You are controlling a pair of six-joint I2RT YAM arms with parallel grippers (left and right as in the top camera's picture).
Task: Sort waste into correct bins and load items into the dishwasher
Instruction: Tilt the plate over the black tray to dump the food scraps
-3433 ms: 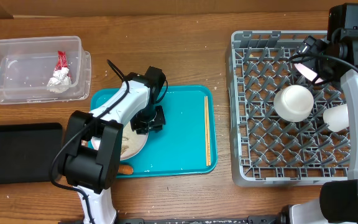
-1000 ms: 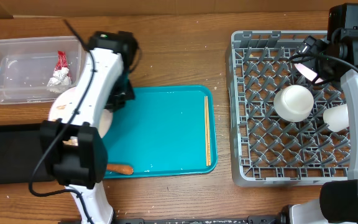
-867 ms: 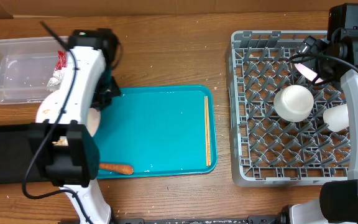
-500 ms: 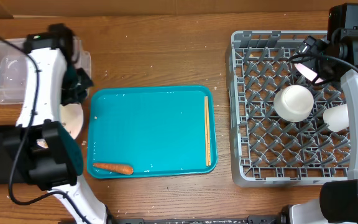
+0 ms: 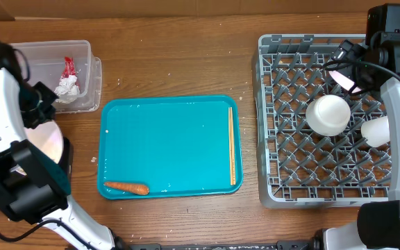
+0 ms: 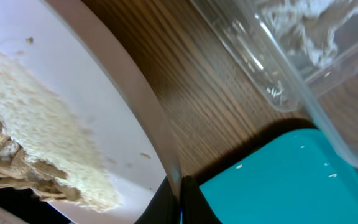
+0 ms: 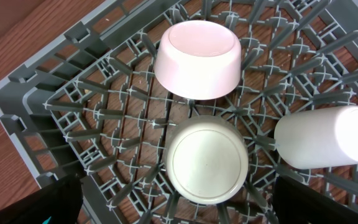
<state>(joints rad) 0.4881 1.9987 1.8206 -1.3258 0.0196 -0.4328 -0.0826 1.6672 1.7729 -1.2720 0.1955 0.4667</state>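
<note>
My left gripper [image 5: 39, 104] is shut on the rim of a white plate [image 5: 44, 142] and holds it at the far left, over the black tray [image 5: 66, 154], which is mostly hidden. In the left wrist view the jaws [image 6: 180, 199] pinch the plate [image 6: 73, 81], which carries beige food scraps [image 6: 36, 155]. The clear tub [image 5: 19, 55] holds a red wrapper [image 5: 68, 67] and a silvery-white wrapper [image 5: 66, 87]. An orange carrot piece [image 5: 126, 187] and the chopsticks [image 5: 232, 146] lie on the teal tray [image 5: 169, 132]. My right gripper [image 7: 191, 211] is open above the grey dish rack [image 5: 269, 118].
The rack [image 7: 23, 93] holds two upturned white bowls [image 7: 197, 59] [image 7: 207, 162] and a white cup [image 7: 328, 143] on its side. The tub's corner [image 6: 291, 74] and the teal tray's edge [image 6: 278, 180] lie close to the held plate.
My left arm has carried the plate with scraps leftward off the teal tray to the far left. The carrot piece stayed on the teal tray. The right arm has not moved.
</note>
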